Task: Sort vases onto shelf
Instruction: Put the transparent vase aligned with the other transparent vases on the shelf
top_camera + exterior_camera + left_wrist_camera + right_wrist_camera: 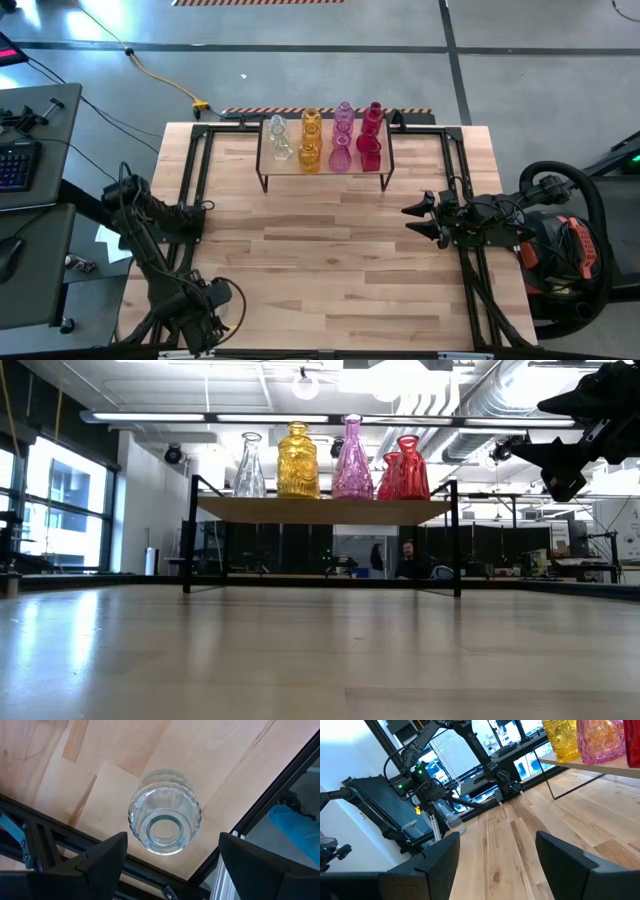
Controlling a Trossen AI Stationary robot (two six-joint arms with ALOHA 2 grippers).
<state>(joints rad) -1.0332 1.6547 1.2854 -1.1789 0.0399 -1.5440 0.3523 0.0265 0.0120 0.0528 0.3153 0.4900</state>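
Wooden table (330, 260) with the shelf (325, 165) at its far edge (clear, yellow, pink and red vases (340, 140) in rows), left gripper (170, 865) spread above a lone clear vase (164, 811), right gripper (412, 220) spread, empty.

Clear, amber, pink and red vases (325, 140); light wooden shelf (320, 510); clear vase (164, 811), apparently ribbed.

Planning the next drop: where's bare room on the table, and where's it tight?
Free: the broad plank stretch of the table between the shelf and the near edge, between both arms. Crowded: the shelf top, vases packed in rows. A clear vase sits at the left near corner under the left tool.
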